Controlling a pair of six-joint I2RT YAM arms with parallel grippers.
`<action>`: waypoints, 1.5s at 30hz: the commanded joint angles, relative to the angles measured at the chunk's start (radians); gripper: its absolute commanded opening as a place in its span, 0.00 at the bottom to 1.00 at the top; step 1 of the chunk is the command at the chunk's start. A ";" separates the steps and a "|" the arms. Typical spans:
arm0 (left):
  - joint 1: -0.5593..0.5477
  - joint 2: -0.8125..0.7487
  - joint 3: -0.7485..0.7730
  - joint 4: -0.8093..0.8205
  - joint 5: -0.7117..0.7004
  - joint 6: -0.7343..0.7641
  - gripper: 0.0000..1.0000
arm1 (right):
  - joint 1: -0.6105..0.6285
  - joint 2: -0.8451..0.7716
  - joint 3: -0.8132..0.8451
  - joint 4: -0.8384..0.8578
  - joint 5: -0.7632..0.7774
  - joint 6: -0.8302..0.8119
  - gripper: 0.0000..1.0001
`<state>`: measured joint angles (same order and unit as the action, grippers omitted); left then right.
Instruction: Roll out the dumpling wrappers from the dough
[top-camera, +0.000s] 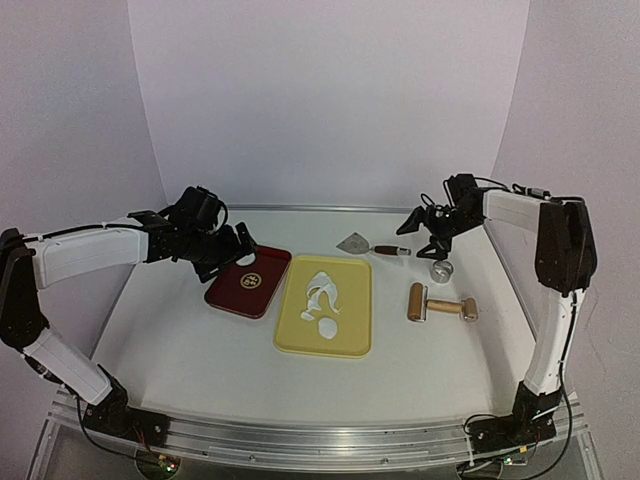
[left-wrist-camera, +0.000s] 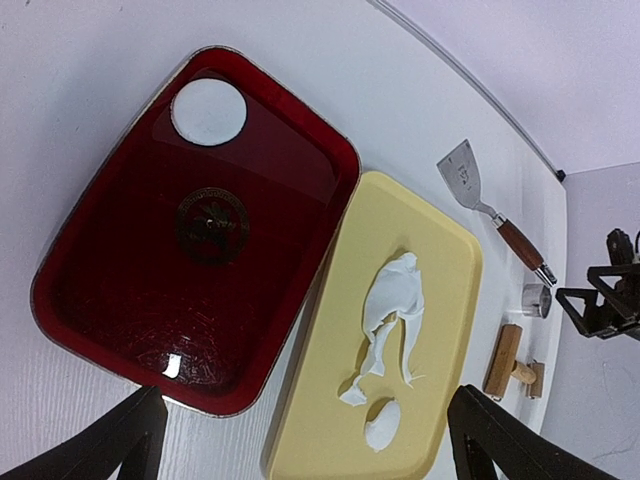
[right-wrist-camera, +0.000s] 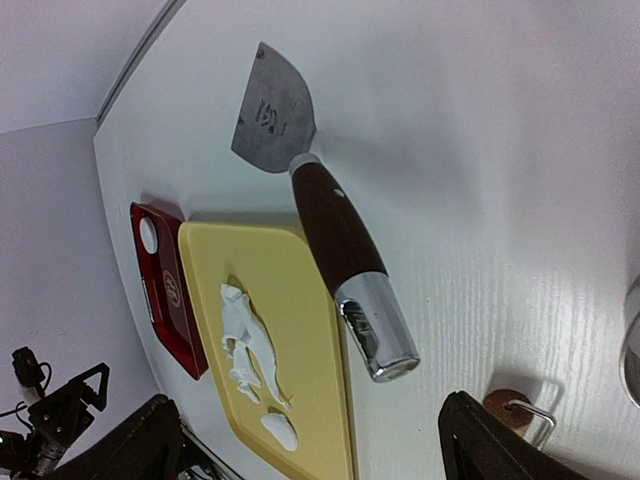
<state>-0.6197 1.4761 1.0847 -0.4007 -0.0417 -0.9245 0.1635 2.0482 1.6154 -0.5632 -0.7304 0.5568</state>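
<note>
The dough (top-camera: 322, 291) is a thin, ragged white sheet on the yellow board (top-camera: 350, 335), also visible from the left wrist (left-wrist-camera: 395, 300) and the right wrist (right-wrist-camera: 245, 335). One of the dumpling wrappers (left-wrist-camera: 208, 111), a neat round white disc, lies in a corner of the red tray (left-wrist-camera: 120, 300). A second small white disc (top-camera: 327, 327) rests on the board below the sheet. My left gripper (top-camera: 232, 255) hangs open above the tray with nothing between its fingers. My right gripper (top-camera: 422, 236) is open and empty above the scraper's handle (right-wrist-camera: 340, 235).
A metal scraper (top-camera: 360, 243) with a dark wooden handle lies right of the board's far end. The shiny ring cutter (top-camera: 441, 269) stands beside it, and a wooden rolling pin (top-camera: 440, 303) lies nearer. The red tray (top-camera: 228, 296) touches the board's left side.
</note>
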 joint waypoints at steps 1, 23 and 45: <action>0.005 -0.022 0.001 0.030 0.027 -0.006 0.99 | 0.025 0.067 0.010 0.059 -0.015 0.030 0.84; 0.006 -0.040 -0.017 0.031 0.028 -0.007 1.00 | 0.046 0.235 0.142 0.081 -0.014 0.059 0.59; 0.004 -0.029 -0.065 0.008 0.115 0.072 0.89 | 0.045 -0.010 0.125 0.005 -0.049 -0.105 0.00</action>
<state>-0.6182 1.4521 1.0194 -0.3858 0.0099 -0.9172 0.2062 2.2285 1.7428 -0.4780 -0.7618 0.5773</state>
